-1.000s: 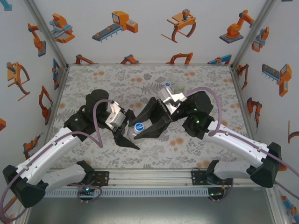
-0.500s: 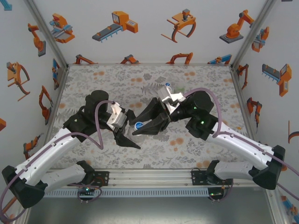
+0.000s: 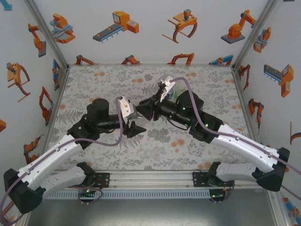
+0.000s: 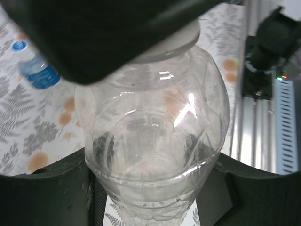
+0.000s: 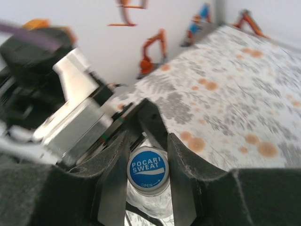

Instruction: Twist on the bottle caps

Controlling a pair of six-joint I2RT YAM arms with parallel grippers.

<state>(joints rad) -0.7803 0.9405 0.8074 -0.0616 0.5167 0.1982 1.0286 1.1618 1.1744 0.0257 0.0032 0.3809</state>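
Note:
A plain clear bottle [image 4: 150,122] sits between the fingers of my left gripper [image 4: 150,188], which is shut on its lower body. Its cap [image 5: 147,170] is whitish with a blue "POCARI SWEAT" top and sits on the neck. My right gripper [image 5: 147,172] is shut on that cap, one finger pressing each side. The bottle's shoulder [image 5: 150,205] shows below the cap. In the top view the left gripper [image 3: 133,123] and right gripper [image 3: 143,109] meet tip to tip above mid-table, and they hide the bottle.
A blue-labelled bottle [image 4: 40,73] with a blue-topped cap stands on the floral table [image 3: 197,141]. A bit of green [image 3: 177,90] shows behind my right wrist. The metal rail [image 4: 249,136] and an arm base [image 4: 270,52] are at the near edge. Walls close three sides.
Both grippers moved away from the near edge with the bottle and turned their wrists. The cap's blue top, facing the top camera a second ago, is now hidden between them.

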